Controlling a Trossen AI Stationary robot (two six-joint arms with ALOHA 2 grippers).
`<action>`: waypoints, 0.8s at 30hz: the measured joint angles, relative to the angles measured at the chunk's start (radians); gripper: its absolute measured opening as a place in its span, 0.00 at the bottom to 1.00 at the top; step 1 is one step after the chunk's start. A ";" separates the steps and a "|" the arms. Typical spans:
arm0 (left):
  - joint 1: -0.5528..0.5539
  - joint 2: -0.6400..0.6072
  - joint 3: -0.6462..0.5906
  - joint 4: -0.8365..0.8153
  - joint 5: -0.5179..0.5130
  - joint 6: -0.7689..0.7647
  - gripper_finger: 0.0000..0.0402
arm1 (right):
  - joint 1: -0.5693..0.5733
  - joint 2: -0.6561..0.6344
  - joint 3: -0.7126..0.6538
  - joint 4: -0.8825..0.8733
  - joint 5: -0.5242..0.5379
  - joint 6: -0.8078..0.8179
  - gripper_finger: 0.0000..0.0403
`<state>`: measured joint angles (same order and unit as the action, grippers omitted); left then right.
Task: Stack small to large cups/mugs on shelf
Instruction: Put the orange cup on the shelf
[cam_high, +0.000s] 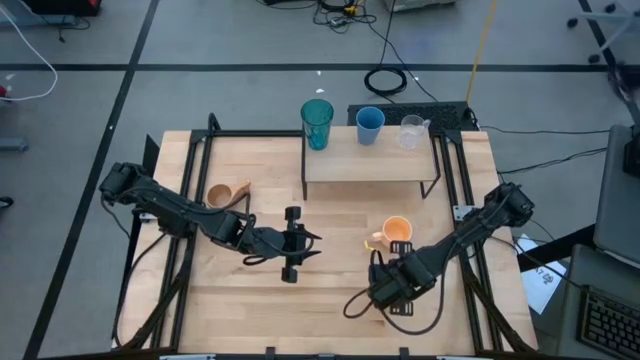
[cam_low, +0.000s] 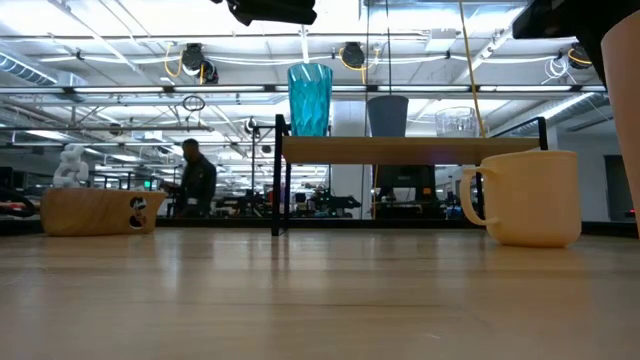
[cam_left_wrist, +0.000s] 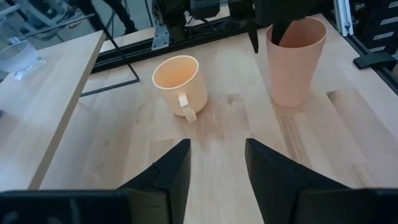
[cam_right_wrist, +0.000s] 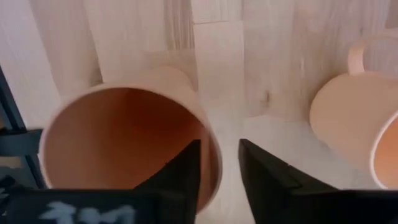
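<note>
Presently right end effector (cam_right_wrist: 219, 171) pinching upright orange cup (cam_right_wrist: 124, 140) rim, 1 finger inside; left end effector (cam_left_wrist: 216, 165) open, idle.

Matt pale wood shelf (cam_high: 365, 165) top, translucent teal tumbler (cam_high: 317, 123), matt orange cup (cam_left_wrist: 295, 59)

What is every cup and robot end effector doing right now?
teal tumbler: upright on shelf
blue cup: upright on shelf
clear handled cup: upright on shelf
orange handled mug: upright on table
brown wooden mug: upright on table
orange cup: upright, right end effector at its rim
left end effector: open, empty
</note>
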<state>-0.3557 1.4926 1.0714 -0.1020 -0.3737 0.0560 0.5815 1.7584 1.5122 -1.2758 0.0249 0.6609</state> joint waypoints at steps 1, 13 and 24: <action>0.000 0.000 0.000 0.000 0.000 0.001 0.38 | -0.003 0.000 -0.001 0.001 0.000 0.000 0.21; 0.000 0.000 0.000 0.000 0.000 0.003 0.38 | -0.013 -0.011 -0.001 0.009 -0.006 -0.018 0.02; 0.000 0.000 0.000 0.002 0.000 0.003 0.38 | -0.065 -0.155 -0.001 0.007 -0.028 0.109 0.01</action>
<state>-0.3557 1.4929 1.0710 -0.1001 -0.3737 0.0593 0.5163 1.6032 1.5116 -1.2690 -0.0036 0.7702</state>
